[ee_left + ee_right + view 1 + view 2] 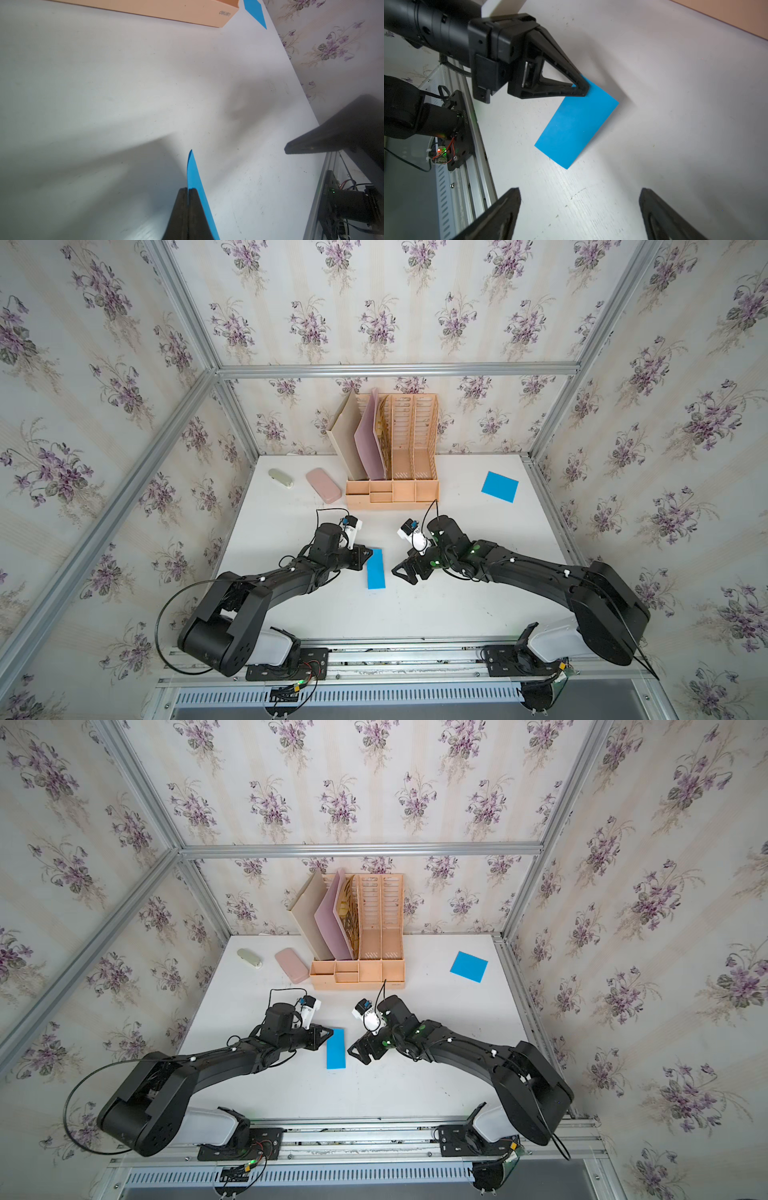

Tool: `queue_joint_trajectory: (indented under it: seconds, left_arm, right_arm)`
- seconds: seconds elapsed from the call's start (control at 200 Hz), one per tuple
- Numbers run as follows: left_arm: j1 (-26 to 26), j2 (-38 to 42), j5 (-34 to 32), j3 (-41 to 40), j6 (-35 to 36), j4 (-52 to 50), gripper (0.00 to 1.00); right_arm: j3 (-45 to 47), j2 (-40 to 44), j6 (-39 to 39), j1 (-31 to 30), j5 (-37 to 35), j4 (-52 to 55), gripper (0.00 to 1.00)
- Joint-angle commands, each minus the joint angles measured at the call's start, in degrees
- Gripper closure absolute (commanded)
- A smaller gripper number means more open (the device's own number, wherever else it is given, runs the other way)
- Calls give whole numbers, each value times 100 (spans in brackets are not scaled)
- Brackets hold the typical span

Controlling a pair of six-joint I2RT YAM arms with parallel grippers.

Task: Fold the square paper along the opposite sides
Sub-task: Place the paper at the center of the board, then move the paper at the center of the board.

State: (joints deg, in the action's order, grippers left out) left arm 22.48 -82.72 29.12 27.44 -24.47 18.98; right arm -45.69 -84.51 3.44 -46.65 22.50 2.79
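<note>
The blue paper [376,570] [336,1049] is held up, folded into a narrow rectangle, over the middle of the white table [415,614]. My left gripper [370,553] [331,1032] reaches it from the left. It is shut on the paper's far left corner, as the right wrist view shows at the left gripper [584,89]. In the left wrist view the paper [195,174] runs edge-on out of the closed left gripper [188,190]. My right gripper [402,576] [580,190] stands open just right of the paper [575,126], apart from it, with nothing between its fingers.
A second blue square sheet [500,486] lies flat at the back right. A peach desk organiser [392,472] with folders stands at the back centre. A pink case [323,485] and a pale green case [280,478] lie to its left. The metal rail [395,655] bounds the front.
</note>
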Motion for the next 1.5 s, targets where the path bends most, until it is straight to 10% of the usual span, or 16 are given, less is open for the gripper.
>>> queue_joint_trajectory:
  seconds: [0.0,0.16,0.39,1.059,1.199,1.444,1.494]
  left_arm:
    - [-7,-238,-332,141,69,38,100]
    - [-11,-420,-600,399,100,-343,93]
    - [-9,-586,-797,689,101,-844,53]
    - [112,118,-2006,1327,24,-1956,34]
    - [713,815,-2420,1957,338,-2587,34]
    - [1805,544,-2385,2753,436,-2844,31]
    - [2032,329,-2389,2909,453,-2878,29]
  right_arm:
    - [-87,-153,-148,-105,-128,87,6]
    - [-72,-209,-157,-116,-83,-26,6]
    - [-63,-267,-168,-116,-10,-83,5]
    - [-535,-270,167,204,-1096,191,5]
    - [-818,-301,748,1486,-1345,293,26]
    - [-1861,-1222,1042,3541,-2218,566,99]
    - [-2252,-1598,924,3717,-2360,694,100]
